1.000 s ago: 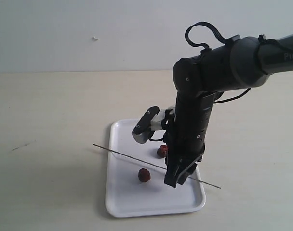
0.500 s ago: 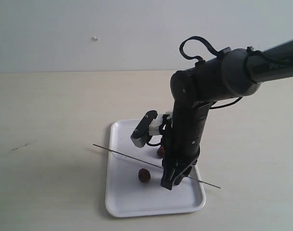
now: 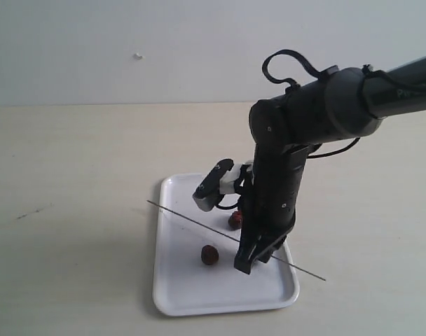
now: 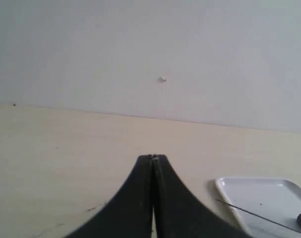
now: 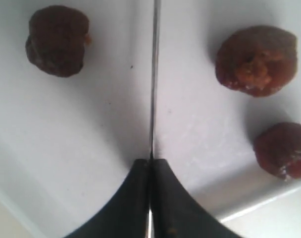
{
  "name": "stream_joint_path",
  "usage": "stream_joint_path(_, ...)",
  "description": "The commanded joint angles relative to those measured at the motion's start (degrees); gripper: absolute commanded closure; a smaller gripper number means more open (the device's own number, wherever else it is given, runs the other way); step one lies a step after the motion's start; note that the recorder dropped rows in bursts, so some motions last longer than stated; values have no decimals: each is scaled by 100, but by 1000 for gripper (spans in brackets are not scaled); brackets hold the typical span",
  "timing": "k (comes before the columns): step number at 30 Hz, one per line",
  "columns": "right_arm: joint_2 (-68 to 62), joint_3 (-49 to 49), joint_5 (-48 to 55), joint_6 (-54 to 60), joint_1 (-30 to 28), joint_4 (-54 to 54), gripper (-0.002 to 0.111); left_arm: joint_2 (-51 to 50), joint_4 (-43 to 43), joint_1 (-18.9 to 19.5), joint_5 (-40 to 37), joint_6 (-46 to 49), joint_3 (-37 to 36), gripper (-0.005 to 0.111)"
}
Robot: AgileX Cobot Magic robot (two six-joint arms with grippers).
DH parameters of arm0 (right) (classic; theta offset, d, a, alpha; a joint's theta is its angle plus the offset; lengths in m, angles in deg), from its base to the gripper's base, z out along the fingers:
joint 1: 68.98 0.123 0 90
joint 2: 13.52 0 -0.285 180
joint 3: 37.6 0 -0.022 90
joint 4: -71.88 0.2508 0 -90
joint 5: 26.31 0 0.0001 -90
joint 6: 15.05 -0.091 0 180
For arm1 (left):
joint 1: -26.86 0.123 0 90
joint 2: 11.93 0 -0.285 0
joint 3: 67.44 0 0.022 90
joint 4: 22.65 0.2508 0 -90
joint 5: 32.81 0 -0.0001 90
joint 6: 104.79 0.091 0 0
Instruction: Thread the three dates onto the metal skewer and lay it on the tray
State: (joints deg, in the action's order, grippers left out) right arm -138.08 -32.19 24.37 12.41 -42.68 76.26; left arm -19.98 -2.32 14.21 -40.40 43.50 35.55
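Note:
The thin metal skewer (image 3: 192, 220) slants across the white tray (image 3: 199, 306). My right gripper (image 3: 245, 264) points down over the tray's right half and is shut on the skewer. In the right wrist view the skewer (image 5: 154, 74) runs straight out from between the closed fingertips of the right gripper (image 5: 150, 161), and the three dates (image 5: 56, 39) (image 5: 256, 59) (image 5: 284, 150) lie loose on the tray (image 5: 91, 139), one on one side of the rod and two on the other. Two dates (image 3: 210, 255) (image 3: 235, 220) show in the exterior view. My left gripper (image 4: 153, 157) is shut and empty, above the table off the tray's corner (image 4: 259, 196).
The tray sits on a pale beige table (image 3: 73, 175) in front of a plain light wall (image 3: 129, 42). The right arm's dark forearm (image 3: 311, 112) reaches in from the right above the tray.
The right gripper has closed on the skewer. The skewer has shifted slightly to the right and now tilts a little more steeply.

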Motion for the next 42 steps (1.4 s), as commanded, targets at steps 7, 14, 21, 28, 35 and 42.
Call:
stream_joint_path(7,2050,-23,1087,699,4,-590,108,26,-24,16,0,2,-21,107)
stream_joint_path(14,3376,-10,400,130,-188,-1381,108,26,-24,16,0,2,-21,107)
stream_joint_path(21,3557,479,-368,288,-591,-1532,108,26,-24,16,0,2,-21,107)
stream_joint_path(28,3294,982,-948,699,-1388,-1603,108,26,281,14,805,27,-21,107)
stream_joint_path(35,3285,982,-1020,687,-1863,-1293,108,26,281,14,2256,17,-21,107)
stream_joint_path(42,3285,982,-1195,698,-1895,-1211,108,26,-29,14,4839,432,-21,107)
